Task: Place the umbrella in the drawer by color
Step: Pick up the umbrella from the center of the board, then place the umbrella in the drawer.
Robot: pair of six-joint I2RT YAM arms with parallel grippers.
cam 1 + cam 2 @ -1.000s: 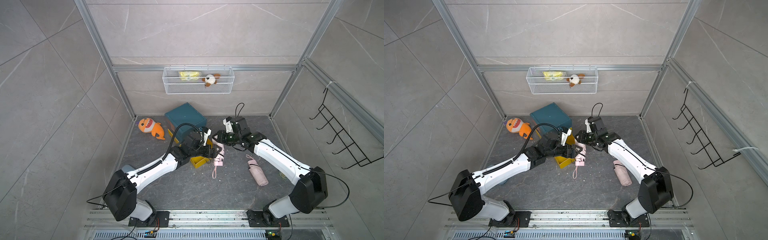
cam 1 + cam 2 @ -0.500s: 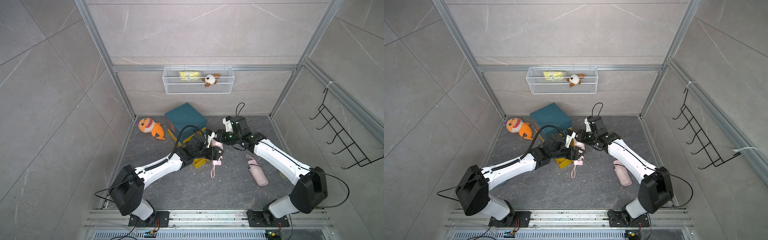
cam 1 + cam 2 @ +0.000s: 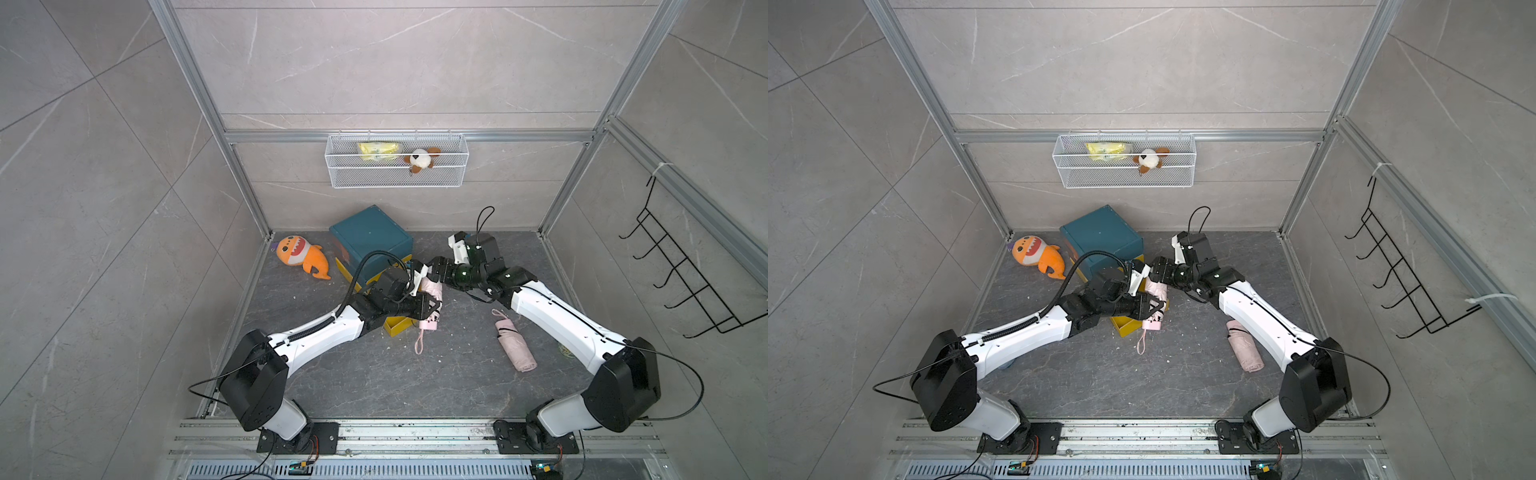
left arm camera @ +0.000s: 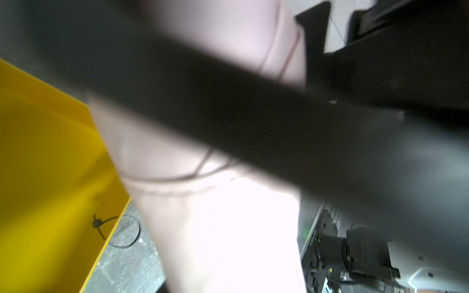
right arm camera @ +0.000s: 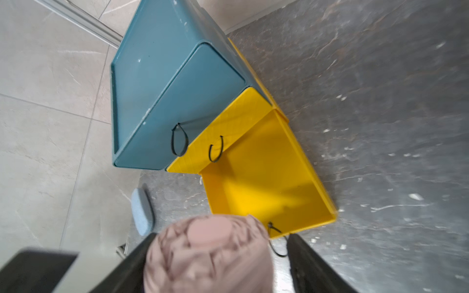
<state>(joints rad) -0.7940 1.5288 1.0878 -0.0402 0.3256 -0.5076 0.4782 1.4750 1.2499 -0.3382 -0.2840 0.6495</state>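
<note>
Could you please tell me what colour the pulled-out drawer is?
Bright yellow; the open drawer shows best in the right wrist view.

In the left wrist view the pink umbrella is blurred and the yellow drawer is cut off.

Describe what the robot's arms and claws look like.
The left arm and right arm have white links between boxy black joints. The left claw and right claw are black. A ribbed black hose loops along the left arm; thin black cables trail from both shoulders.
</note>
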